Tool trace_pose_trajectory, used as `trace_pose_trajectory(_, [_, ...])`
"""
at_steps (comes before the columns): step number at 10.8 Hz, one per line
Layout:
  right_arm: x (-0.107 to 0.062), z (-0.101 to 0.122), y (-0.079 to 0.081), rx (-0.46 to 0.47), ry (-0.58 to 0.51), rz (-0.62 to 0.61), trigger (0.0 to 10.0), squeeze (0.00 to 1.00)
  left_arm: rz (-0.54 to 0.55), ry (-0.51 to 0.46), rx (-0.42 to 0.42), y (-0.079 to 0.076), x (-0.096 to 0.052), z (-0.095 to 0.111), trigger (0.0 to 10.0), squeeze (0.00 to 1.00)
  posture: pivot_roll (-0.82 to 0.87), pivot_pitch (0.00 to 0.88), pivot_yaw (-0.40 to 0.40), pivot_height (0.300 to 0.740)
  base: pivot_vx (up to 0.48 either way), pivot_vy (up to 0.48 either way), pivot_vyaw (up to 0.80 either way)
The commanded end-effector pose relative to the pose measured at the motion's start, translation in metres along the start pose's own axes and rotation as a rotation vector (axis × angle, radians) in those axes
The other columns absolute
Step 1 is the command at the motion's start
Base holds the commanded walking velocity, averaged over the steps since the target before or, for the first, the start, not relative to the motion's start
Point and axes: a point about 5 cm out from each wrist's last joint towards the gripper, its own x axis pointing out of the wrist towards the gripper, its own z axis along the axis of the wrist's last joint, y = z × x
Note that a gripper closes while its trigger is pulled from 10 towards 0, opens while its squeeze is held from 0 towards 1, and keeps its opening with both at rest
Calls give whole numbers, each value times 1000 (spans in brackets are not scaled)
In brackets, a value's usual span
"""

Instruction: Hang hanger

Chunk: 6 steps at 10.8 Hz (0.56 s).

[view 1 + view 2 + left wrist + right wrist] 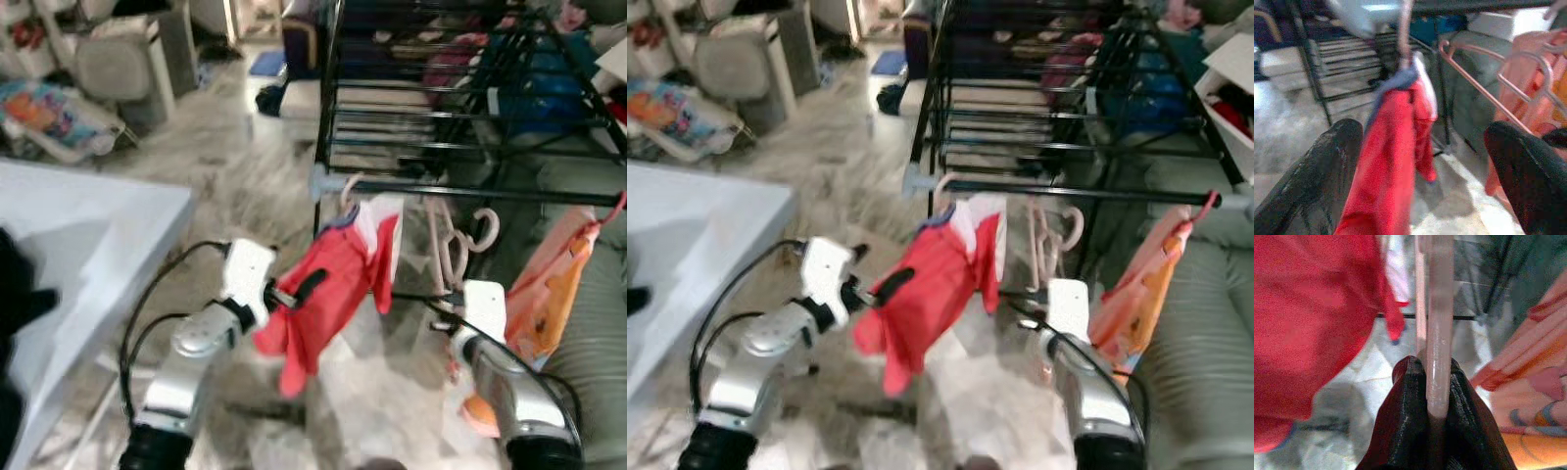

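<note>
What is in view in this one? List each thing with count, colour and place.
Drying rack: one, black, ahead of the robot.
Red garment: one, hanging on a pink hanger hooked over the rack's front bar.
Empty hangers: a few, pale pink, in the right end effector, right of the red garment.
Orange garment: one, hanging at the rack's right end.
Table: one, white, at the robot's left.
Floor: grey marbled.
Left end effector: open, fingers on either side of the red garment.
Right end effector: shut on the empty hangers.
</note>
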Motion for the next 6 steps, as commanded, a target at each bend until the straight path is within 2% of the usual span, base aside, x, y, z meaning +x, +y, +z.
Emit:
trace_pose_trajectory(1, [3,14,0,-6,-40,-4,10000,0,-3,-6,25,0,-1,3,10000,0,-43,0,-13,740,480,0,0])
trace_pose_trajectory(2, [5,20,-3,-12,-56,-19,10000,0,-4,-10,24,0,-1,3,10000,0,-42,0,-14,740,480,0,0])
trace_pose_trajectory(5, [14,36,-18,-26,-78,-63,10000,0,-7,-13,20,-2,-2,3,10000,0,-35,0,-19,740,0,0,0])
trace_pose_trajectory(6, [18,44,-29,-34,-72,-120,10000,0,-12,-10,22,-3,-2,2,10000,0,-28,0,-24,740,0,0,0])
